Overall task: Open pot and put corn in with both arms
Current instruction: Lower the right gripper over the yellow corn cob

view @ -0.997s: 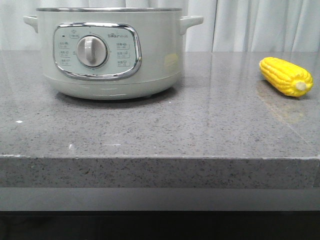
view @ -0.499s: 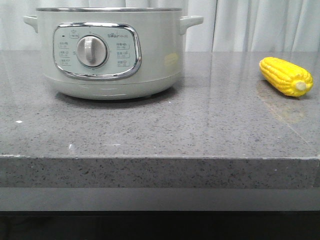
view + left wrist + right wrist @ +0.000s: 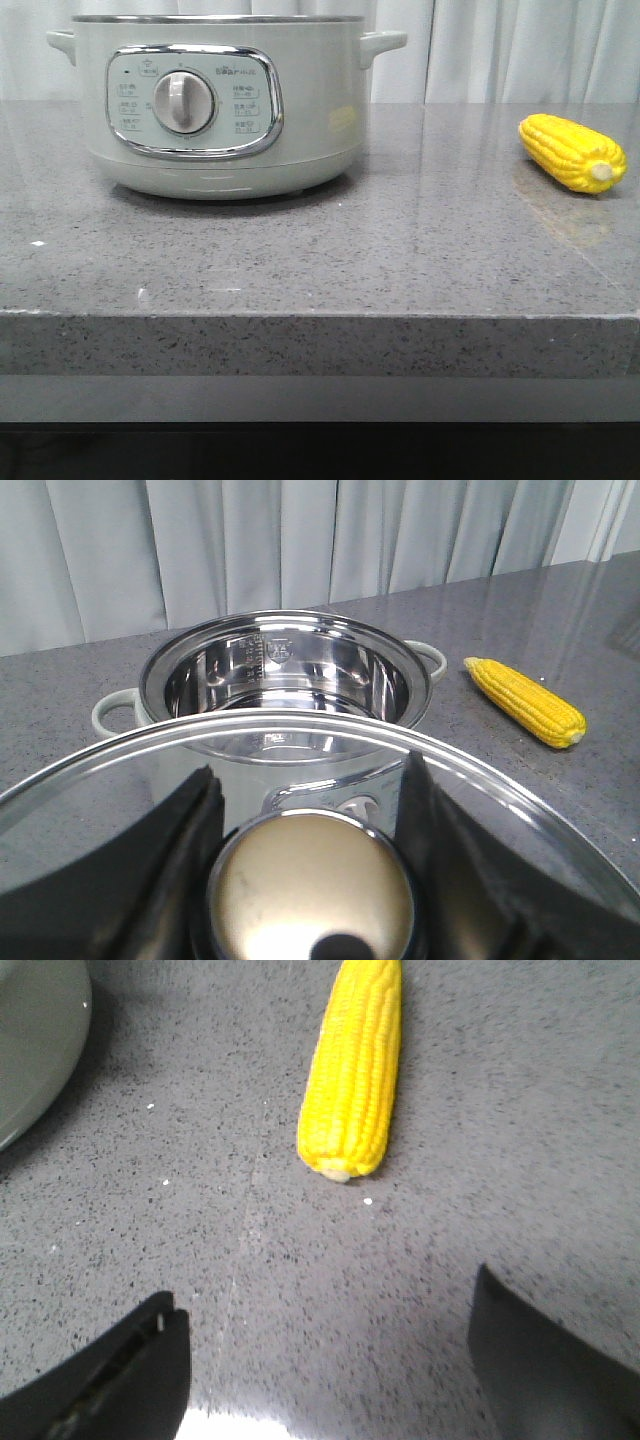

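Left claw point(image 3: 312, 880) pinches the lid point(image 3: 520, 810) knob, lid held up w/ the pot point(image 3: 215, 105) open on the worktop point(image 3: 400, 260). Right claw point(image 3: 325, 1360) is spread wide, above the corn point(image 3: 355, 1070), not touching. Next job: go down & grab it.

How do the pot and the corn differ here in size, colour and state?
The pot is large, round and pale grey-green; the corn is far smaller, long and bright yellow. The pot stands upright and open, its steel bowl empty; the corn lies on its side. Both rest on the grey counter, apart, neither gripped.
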You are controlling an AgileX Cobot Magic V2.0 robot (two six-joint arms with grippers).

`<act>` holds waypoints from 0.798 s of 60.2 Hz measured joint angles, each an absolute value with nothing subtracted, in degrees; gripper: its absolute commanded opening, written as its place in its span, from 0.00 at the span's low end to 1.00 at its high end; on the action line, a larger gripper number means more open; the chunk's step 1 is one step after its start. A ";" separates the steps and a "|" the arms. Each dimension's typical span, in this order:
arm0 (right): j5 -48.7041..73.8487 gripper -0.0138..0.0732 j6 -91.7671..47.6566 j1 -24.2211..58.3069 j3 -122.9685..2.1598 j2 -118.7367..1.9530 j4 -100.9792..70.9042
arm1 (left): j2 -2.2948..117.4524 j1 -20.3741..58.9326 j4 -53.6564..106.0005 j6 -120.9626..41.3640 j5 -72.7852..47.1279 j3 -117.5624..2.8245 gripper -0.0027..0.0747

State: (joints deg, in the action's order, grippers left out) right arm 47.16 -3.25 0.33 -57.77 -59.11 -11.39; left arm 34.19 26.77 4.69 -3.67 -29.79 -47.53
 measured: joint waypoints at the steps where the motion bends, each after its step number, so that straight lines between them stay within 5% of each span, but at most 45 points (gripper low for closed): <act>1: 47.26 0.87 -3.25 0.53 -58.27 -60.03 -11.39 | 34.19 26.77 4.69 -3.67 -29.79 -47.53 0.30; 48: 51.06 0.87 -3.47 2.99 -85.27 -100.70 -6.78 | 34.19 26.77 4.69 -3.67 -29.79 -47.53 0.30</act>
State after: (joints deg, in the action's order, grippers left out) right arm 51.06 -3.47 2.99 -85.27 -100.70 -6.78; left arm 34.19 26.77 4.69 -3.67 -29.79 -47.53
